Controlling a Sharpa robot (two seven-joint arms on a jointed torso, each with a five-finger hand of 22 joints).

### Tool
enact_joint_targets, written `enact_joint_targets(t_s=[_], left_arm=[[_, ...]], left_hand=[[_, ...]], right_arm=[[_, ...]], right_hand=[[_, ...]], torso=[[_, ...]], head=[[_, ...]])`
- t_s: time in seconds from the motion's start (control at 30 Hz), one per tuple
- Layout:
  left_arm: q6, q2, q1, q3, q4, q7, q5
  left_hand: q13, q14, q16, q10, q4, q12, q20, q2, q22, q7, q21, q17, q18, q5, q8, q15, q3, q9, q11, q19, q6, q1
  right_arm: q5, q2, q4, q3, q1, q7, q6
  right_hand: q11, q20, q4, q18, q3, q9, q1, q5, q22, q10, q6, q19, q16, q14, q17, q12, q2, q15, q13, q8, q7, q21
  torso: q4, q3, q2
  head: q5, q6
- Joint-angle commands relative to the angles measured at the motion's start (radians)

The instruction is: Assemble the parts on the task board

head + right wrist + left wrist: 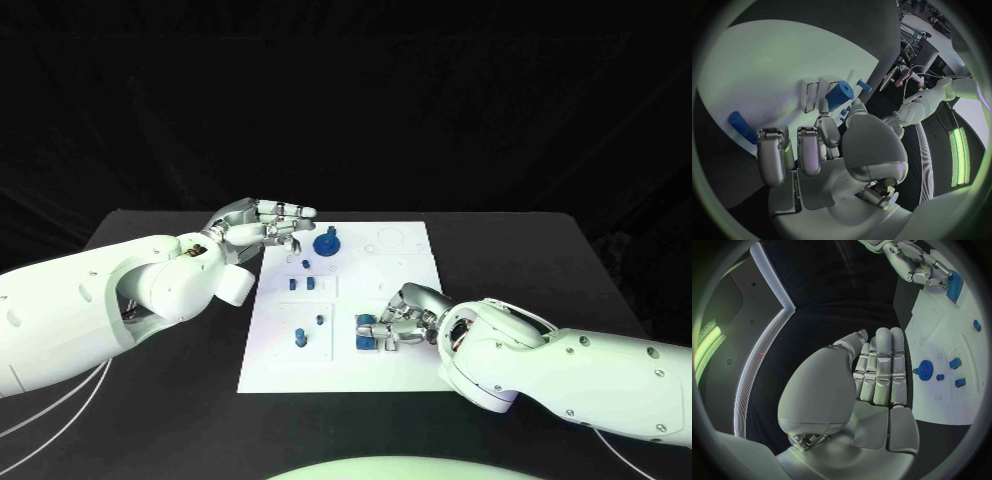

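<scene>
Head view: a blue block (371,335) was gripped by the right hand (408,318) at the board's (397,290) near edge.
It was judged held for seating; the left hand (265,226) was kept empty, fingers straight together, beside a gear (327,243).

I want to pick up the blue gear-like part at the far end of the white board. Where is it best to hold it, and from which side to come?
The blue gear-like part lies flat on the task board with a knob rising from its middle. Pinching that knob from above is probably best, as the flat toothed rim offers little to grip. The left hand is nearest, hovering beside it with nothing in it.
</scene>
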Motion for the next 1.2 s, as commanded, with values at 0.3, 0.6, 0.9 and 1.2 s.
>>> enact_joint_targets(t_s=[0.3, 0.6, 0.9, 1.2], left_arm=[[0.017, -0.001, 0.001, 0.001, 0.003, 0.003, 0.0], [0.017, -0.004, 0.001, 0.001, 0.004, 0.003, 0.0], [0.02, -0.001, 0.001, 0.0, 0.003, 0.0, 0.0], [0.02, -0.001, 0.001, 0.0, 0.002, -0.002, -0.002]], left_hand=[[0.001, -0.008, -0.007, -0.007, -0.004, 0.001, 0.006, -0.003, -0.001, 0.0, -0.005, -0.001, 0.014, 0.0, 0.003, 0.001, -0.001, -0.002, 0.001, -0.003, -0.009, 0.01], [0.001, -0.008, -0.007, -0.007, -0.004, 0.001, 0.006, -0.003, -0.001, 0.0, -0.005, -0.001, 0.014, 0.0, 0.003, 0.001, -0.001, -0.002, 0.001, -0.003, -0.009, 0.01], [0.001, -0.008, -0.007, -0.007, -0.004, 0.001, 0.006, -0.003, -0.001, 0.0, -0.005, -0.001, 0.014, 0.0, 0.003, 0.001, -0.001, -0.002, 0.001, -0.003, -0.009, 0.01], [0.001, -0.009, -0.007, -0.008, -0.004, 0.001, 0.006, -0.003, -0.001, 0.001, -0.004, -0.002, 0.014, 0.0, 0.003, 0.002, -0.001, -0.002, 0.001, -0.003, -0.01, 0.01]], right_arm=[[-0.051, -0.014, 0.02, 0.0, 0.0, 0.006, -0.005], [-0.084, -0.051, 0.064, 0.0, -0.001, 0.018, 0.001], [-0.09, -0.042, 0.053, 0.0, -0.002, 0.018, 0.021], [-0.099, -0.029, 0.031, 0.0, -0.002, 0.004, 0.035]], right_hand=[[0.004, -0.008, -0.001, -0.018, 0.026, 0.01, -0.03, -0.034, 0.247, -0.004, -0.009, 0.082, 0.003, 0.071, 0.083, -0.01, -0.012, -0.004, -0.001, -0.005, 0.001, -0.002], [-0.004, -0.012, -0.029, -0.024, 0.051, 0.027, 0.09, 0.028, 0.255, 0.024, 0.012, 0.093, 0.029, 0.082, 0.138, 0.052, 0.015, -0.01, 0.052, 0.008, -0.009, 0.025], [-0.015, -0.019, -0.067, -0.027, 0.075, 0.05, 0.176, 0.041, 0.259, 0.042, 0.032, 0.099, 0.036, 0.085, 0.154, 0.095, 0.036, -0.018, 0.09, 0.031, -0.021, 0.038], [-0.017, -0.021, -0.063, -0.028, 0.078, 0.057, 0.179, 0.044, 0.261, 0.047, 0.034, 0.101, 0.037, 0.085, 0.157, 0.107, 0.049, -0.02, 0.1, 0.037, -0.024, 0.044]], torso=[[0.0006, 0.0004, 0.0], [-0.0008, 0.0005, 0.0], [0.0014, -0.0003, -0.001], [0.0005, -0.0003, 0.0]], head=[[-0.002, 0.002], [-0.001, -0.002], [-0.006, 0.001], [-0.005, 0.0]])
